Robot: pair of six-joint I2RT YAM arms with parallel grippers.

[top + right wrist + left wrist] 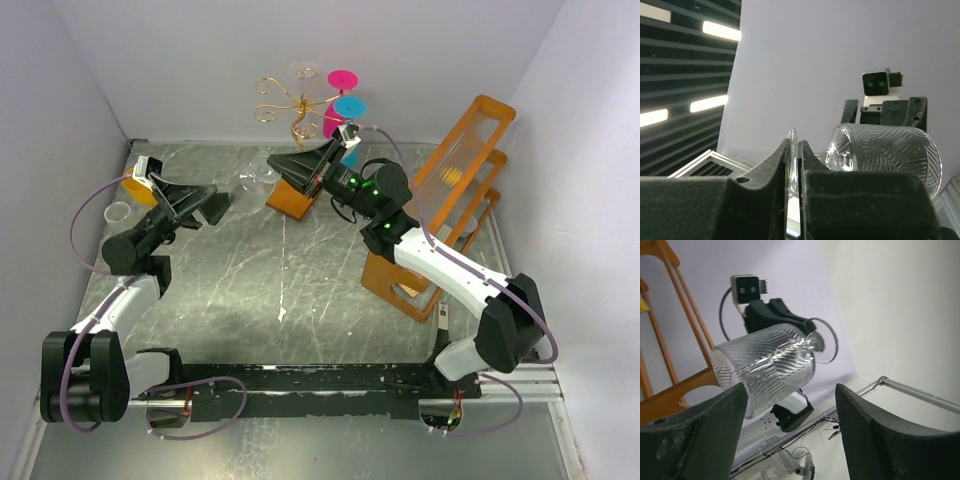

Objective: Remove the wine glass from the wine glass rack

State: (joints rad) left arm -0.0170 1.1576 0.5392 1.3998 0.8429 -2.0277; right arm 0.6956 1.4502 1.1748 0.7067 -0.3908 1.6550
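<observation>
The wine glass rack [290, 100] is a gold wire stand on an orange base [293, 203] at the back of the table. A pink glass [343, 78], a blue glass [349, 105] and a clear glass foot [303, 70] hang on it. My right gripper [277, 165] is shut on the round foot [792, 160] of a clear ribbed wine glass [257, 178], held on its side left of the rack. Its bowl [885, 150] points toward my left gripper [215, 205]. My left gripper [790, 410] is open, and the glass bowl [765, 367] is just beyond its fingers.
A big orange frame with clear panels [450, 190] stands at the right. An orange disc [140, 190] and a small clear cup [118, 212] are at the far left by the left arm. White walls close in on both sides and the back.
</observation>
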